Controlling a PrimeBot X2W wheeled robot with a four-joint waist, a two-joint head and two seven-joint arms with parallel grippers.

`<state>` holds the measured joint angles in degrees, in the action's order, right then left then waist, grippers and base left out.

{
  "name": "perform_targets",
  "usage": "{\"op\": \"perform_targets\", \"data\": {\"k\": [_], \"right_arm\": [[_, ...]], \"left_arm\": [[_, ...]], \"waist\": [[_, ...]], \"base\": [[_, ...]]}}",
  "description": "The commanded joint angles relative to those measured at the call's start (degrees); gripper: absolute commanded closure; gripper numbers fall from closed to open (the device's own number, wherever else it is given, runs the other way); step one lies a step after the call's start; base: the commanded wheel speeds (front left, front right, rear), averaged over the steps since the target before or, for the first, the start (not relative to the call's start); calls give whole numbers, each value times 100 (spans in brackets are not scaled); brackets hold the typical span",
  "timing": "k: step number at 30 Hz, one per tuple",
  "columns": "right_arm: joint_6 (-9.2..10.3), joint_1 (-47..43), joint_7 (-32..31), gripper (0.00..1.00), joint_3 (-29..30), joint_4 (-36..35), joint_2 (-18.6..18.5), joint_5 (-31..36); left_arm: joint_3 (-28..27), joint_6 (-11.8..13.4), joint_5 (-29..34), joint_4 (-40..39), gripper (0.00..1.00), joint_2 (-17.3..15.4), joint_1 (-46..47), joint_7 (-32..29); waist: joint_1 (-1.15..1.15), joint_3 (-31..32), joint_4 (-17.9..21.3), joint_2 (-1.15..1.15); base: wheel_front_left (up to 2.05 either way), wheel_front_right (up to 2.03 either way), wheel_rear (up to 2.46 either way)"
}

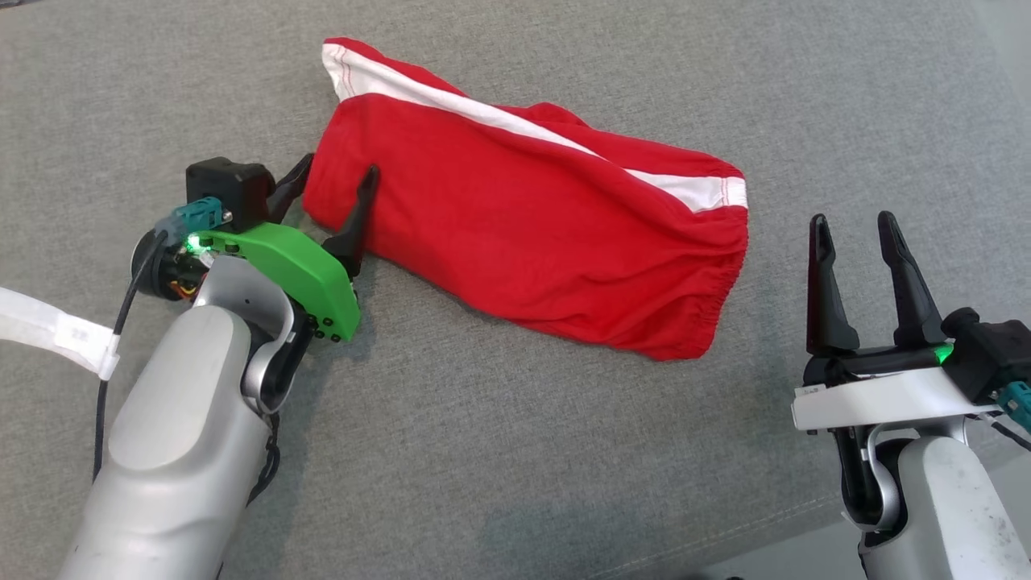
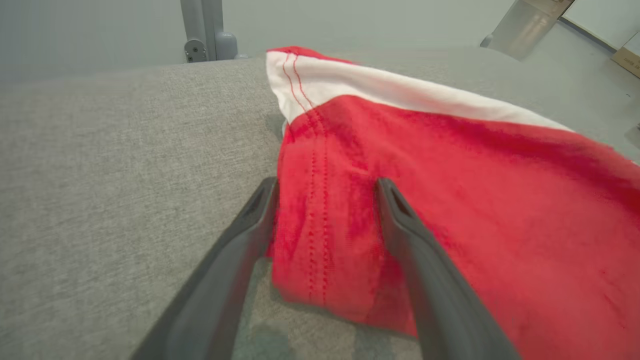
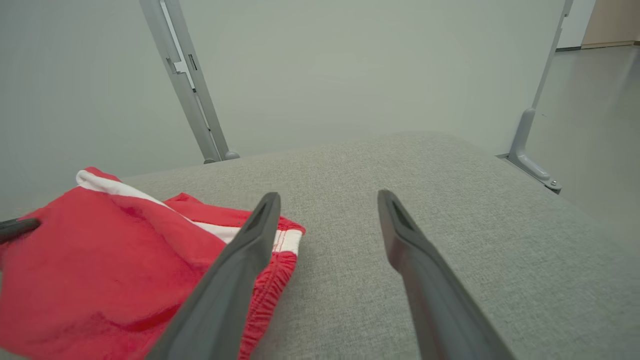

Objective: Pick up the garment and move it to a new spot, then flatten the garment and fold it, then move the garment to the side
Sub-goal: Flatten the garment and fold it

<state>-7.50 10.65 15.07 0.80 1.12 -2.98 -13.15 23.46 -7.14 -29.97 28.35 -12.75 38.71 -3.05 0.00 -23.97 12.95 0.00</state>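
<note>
While neither holds anything, the right gripper [image 1: 852, 219] at the lower right stands with jaws spread, apart from the cloth. The left gripper [image 1: 341, 165] at middle left has its spread jaws straddling a corner of the red garment [image 1: 523, 234], not closed on it. It lies across the centre and upper middle of the grey surface [image 1: 515, 451], seemingly folded already; moving it aside looks left to do.

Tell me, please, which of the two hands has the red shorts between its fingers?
The left hand, with the green bracket: its open fingers straddle a corner of the red shorts. The right hand stands open, clear of them.
</note>
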Motion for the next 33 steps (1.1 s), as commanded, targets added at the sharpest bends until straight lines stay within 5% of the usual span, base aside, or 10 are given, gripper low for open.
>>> {"op": "perform_targets", "data": {"k": [1, 8, 9, 10, 19, 25, 33], "right_arm": [[1, 17, 29, 0, -16, 11, 4, -40], [2, 52, 29, 0, -113, 72, 4, -183], [2, 54, 29, 0, -128, 82, 5, -187], [2, 58, 29, 0, -140, 91, 5, -198], [2, -53, 29, 0, -57, 98, 4, -211], [2, -98, 29, 0, 9, 74, 3, -127], [2, -19, 29, 0, 35, 119, -133, -37]], "left_arm": [[22, -31, -114, 181, 0, -71, 119, -30], [292, -36, -528, 1024, 0, -3, 318, -214], [354, -37, -614, 1083, 24, 7, 340, -243], [418, -37, -760, 1112, 100, 31, 331, -270], [253, -28, -1247, 1169, 100, -67, 238, 604], [-23, 222, -1432, 825, 100, 76, -470, 1335], [-120, 1000, -1223, -653, 100, 209, -1769, 1708]], "waist": [[0, -100, 117, 0], [0, -91, 171, 0], [0, -88, 175, 0], [0, -82, 178, 0], [0, -21, 22, 0], [0, 84, -351, 0], [0, 194, -931, 0]], "base": [[0, 0, 0], [0, 0, 0], [0, 0, 0], [0, 0, 0], [0, 0, 0], [0, 0, 0], [0, 0, 0]]}}
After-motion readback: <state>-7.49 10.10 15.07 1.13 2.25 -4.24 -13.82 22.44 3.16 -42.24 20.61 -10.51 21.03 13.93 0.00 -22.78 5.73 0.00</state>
